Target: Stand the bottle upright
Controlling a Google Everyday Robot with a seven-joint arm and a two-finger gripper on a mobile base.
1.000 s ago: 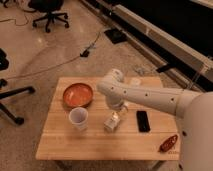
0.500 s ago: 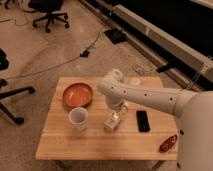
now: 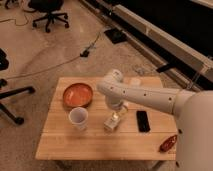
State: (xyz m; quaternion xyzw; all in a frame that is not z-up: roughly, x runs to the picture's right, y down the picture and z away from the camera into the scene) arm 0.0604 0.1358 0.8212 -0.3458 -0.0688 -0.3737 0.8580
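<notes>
Bottle [image 3: 111,123] sits on the wooden table [image 3: 90,145] just right of the white cup [image 3: 78,118], and we see the gripper [image 3: 118,111] down at its upper end. We cannot tell whether the gripper grasps it. Black phone [image 3: 143,121] lies farther right of the cup, orange bowl [image 3: 78,94] just behind the cup

A wooden desk [image 3: 60,145] carries an orange-red bowl [image 3: 77,95] toward its back-left corner, with a white cup [image 3: 78,118] just in front of it. A black phone [image 3: 143,121] lies right of the middle; a red object [image 3: 168,143] sits at the front-right corner. The hand [image 3: 116,111] is over the desk's middle, between cup and phone. Beyond the desk on the floor are an office chair [image 3: 47,10] and a cable [image 3: 85,51].
</notes>
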